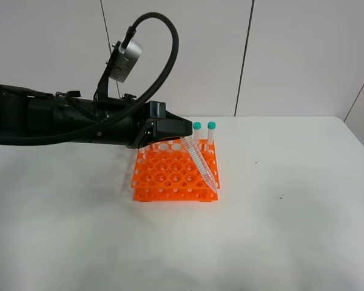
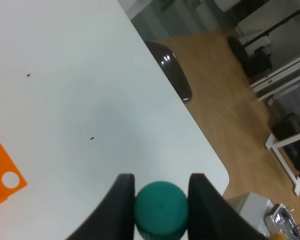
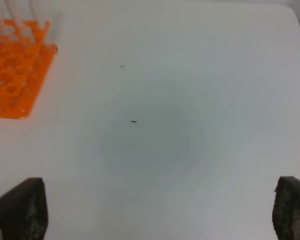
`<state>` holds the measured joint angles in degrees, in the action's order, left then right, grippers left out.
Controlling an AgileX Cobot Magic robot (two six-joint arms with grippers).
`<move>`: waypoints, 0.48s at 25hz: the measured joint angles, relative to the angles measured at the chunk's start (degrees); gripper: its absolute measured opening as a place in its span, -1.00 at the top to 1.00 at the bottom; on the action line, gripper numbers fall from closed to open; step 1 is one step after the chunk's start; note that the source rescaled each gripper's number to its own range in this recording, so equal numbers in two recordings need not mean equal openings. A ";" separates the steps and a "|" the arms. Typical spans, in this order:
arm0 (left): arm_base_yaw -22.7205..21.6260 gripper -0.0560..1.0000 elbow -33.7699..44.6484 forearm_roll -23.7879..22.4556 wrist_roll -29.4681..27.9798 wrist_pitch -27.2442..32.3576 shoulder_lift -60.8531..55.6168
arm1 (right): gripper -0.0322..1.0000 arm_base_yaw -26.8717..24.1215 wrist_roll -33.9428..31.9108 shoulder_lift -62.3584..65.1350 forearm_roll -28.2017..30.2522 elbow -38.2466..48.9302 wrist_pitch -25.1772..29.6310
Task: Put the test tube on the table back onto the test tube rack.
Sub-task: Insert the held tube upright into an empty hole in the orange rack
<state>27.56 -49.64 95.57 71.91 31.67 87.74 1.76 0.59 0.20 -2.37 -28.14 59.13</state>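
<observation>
White table [image 1: 303, 230] carries orange test tube rack [image 1: 170, 176]; few dark specks [image 1: 280, 197].

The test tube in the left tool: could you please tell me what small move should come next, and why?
Probably tilt the test tube upright so its tip sits over a free hole of the test tube rack. The left tool is shut on its teal cap, yet the tube leans steeply, its tip near the rack's front right corner.

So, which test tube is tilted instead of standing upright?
The test tube in the left claw, slanting over the test tube rack; both rear tubes stand upright.
</observation>
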 joint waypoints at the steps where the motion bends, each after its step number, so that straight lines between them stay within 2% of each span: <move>1: 0.00 0.89 0.00 0.00 0.00 0.00 0.00 | -1.00 0.11 0.00 0.00 0.00 0.00 0.00; 12: 0.00 0.89 0.00 -0.17 -0.17 -0.07 -0.54 | -1.00 0.29 0.00 0.02 0.00 0.00 -0.01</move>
<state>27.56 -49.64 95.39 71.74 31.60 87.20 2.05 0.59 0.22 -2.37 -28.14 59.12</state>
